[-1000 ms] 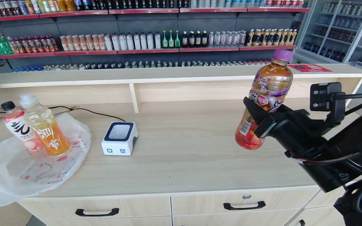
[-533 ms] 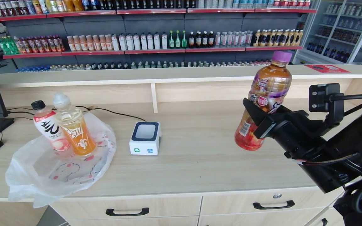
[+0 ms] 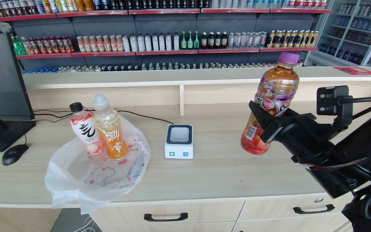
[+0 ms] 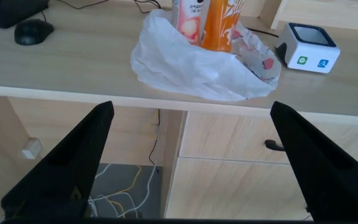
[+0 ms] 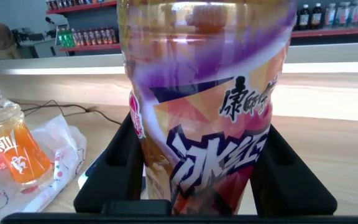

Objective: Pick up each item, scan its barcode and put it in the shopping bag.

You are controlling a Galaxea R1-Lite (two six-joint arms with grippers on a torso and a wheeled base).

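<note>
The task looks roughly two-thirds done, judging by how things lie. Two bottles already stand upright in the shopping bag (image 3: 76, 174), which is spread flat on the counter (image 3: 221, 170): a black-capped bottle (image 3: 85, 132) and an orange bottle (image 3: 111, 135), touching each other. Taking the scanner (image 3: 179, 141) as the centre of the dial in the head view, the bag lies at 9 o'clock, just beside it.

The third item, a purple-capped bottle (image 3: 277, 87), is at 3 o'clock from the scanner, well apart from it and lifted off the counter. The right gripper (image 3: 264, 124) has its fingers clamped on the lower half of the bottle, one on each side, as the right wrist view confirms (image 5: 210, 93). The bottle leans slightly, with the cap toward 1 o'clock. A white patch low on its label (probably the barcode, though too small to be sure) faces toward 9 o'clock.

So the pick-up of this bottle is done; its scan and bagging are not. It has yet to be brought over the scanner's window, then carried on to the bag.

The left gripper (image 4: 191, 109) hangs below the counter edge in front of the bag, its fingers spread wide with nothing between them.

At 9 o'clock beyond the bag sit a monitor (image 3: 2, 80) and a mouse (image 3: 14, 154).
</note>
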